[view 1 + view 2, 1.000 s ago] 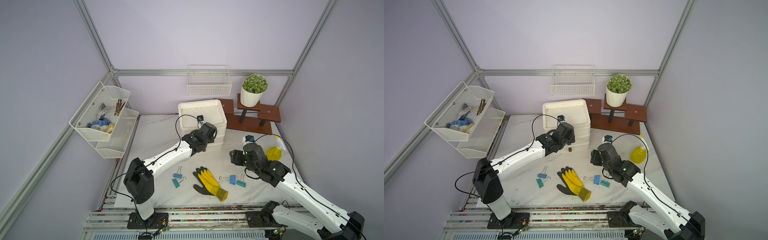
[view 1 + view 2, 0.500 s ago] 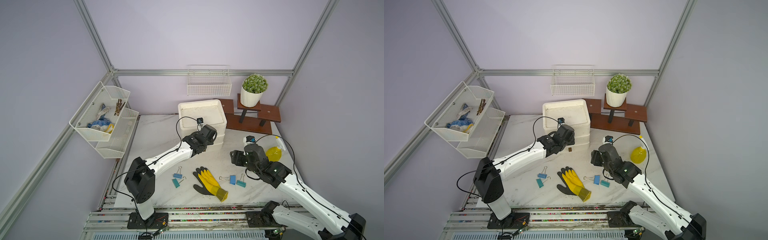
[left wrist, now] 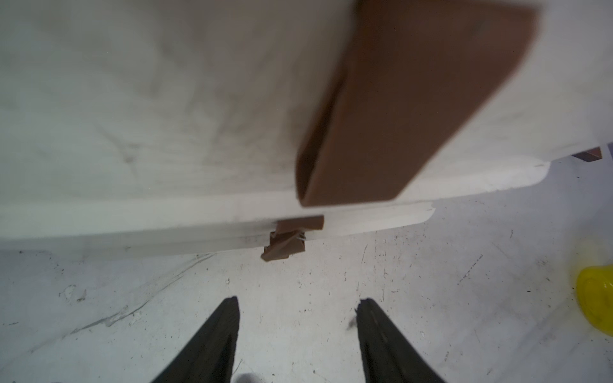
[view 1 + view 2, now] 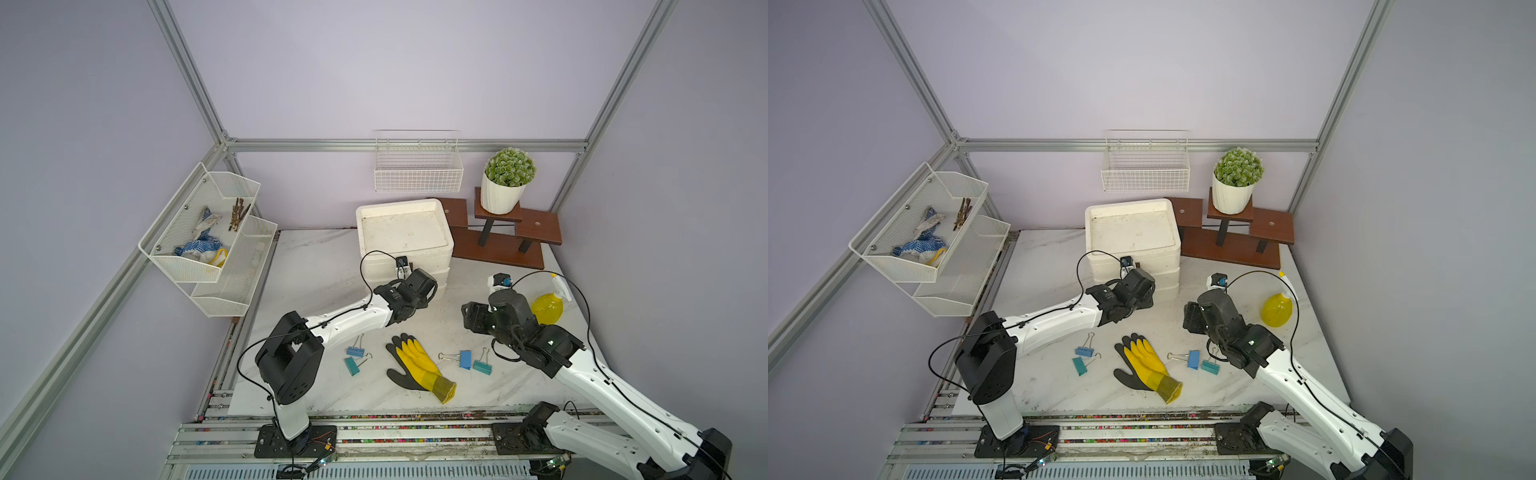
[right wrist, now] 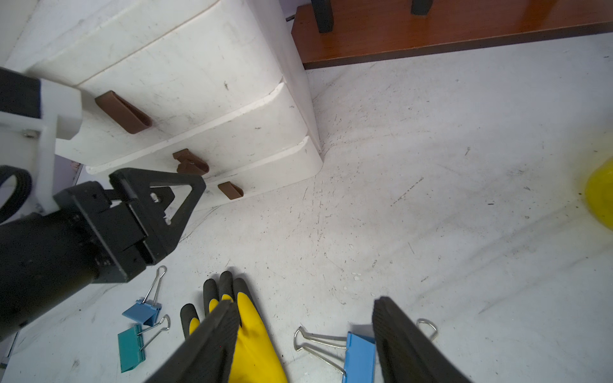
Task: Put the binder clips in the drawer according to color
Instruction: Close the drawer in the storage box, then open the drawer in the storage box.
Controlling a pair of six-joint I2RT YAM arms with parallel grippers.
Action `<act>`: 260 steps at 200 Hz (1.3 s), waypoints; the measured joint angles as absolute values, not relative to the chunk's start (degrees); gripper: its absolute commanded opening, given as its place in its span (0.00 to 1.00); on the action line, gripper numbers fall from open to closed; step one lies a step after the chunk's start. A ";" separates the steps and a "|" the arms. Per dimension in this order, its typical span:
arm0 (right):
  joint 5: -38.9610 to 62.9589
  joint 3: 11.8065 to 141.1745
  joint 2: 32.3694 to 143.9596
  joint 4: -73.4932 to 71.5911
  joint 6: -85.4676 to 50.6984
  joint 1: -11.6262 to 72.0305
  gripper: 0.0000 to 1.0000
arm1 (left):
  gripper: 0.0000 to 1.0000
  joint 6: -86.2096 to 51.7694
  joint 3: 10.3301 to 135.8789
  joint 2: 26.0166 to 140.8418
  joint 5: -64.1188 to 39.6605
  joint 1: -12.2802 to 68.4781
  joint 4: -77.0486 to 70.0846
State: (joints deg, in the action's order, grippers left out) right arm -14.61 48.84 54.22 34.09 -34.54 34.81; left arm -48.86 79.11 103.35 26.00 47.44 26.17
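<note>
White drawer is faced by spread left gripper, likely for pulling; spread, empty right gripper is poised by blue clip.

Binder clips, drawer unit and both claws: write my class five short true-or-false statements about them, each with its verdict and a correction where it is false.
1. The yellow-and-black glove lies between two pairs of binder clips. True.
2. The left claw grips a drawer handle. False: its jaws stand open and empty, short of the drawer unit.
3. The right claw is open and holds nothing. True.
4. Every binder clip in view is blue. False: two are blue and two are teal.
5. The potted plant stands on the drawer unit. False: it stands on the wooden stand beside it.
</note>
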 measured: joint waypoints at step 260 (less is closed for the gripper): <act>-14.55 48.58 53.36 34.35 -34.11 34.33 0.70 | 0.02 -40.66 74.15 109.67 48.12 50.92 9.61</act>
State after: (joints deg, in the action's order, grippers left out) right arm -14.55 48.58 53.36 34.35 -34.11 34.33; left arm -40.66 74.15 109.67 48.12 50.92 9.61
